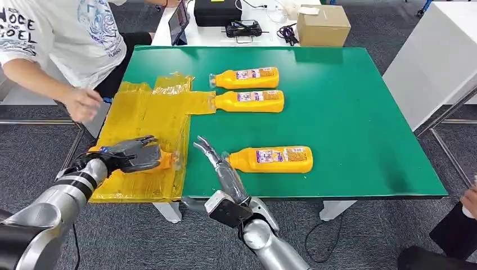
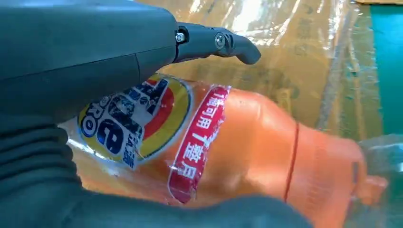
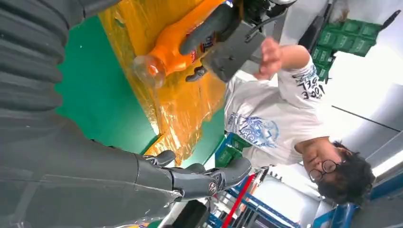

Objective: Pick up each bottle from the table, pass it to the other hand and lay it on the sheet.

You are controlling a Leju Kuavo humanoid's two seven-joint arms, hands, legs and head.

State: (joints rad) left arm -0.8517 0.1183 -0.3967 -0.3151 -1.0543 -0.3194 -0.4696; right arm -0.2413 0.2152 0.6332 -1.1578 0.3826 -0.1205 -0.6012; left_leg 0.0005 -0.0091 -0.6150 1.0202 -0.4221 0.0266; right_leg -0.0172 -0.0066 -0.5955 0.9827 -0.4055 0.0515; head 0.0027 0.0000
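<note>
Progress, head view: my left hand [image 1: 138, 156] is open over one bottle [image 1: 164, 160] on the yellow sheet [image 1: 147, 118] at the tabletop [image 1: 349, 112] left edge; I judge it released. My right hand [image 1: 216, 160] hangs open, holding nothing. Three bottles [image 1: 247, 79] remain on the green. Left wrist view: the released bottle lies on the sheet. Right wrist view: fingers [image 3: 199, 178] spread, empty.

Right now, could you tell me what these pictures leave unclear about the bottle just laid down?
- Head view: the left hand covers most of the released bottle.
- Left wrist view: where that bottle touches the yellow sheet; its underside is hidden.
- Head view: bottle label text is too small.
</note>
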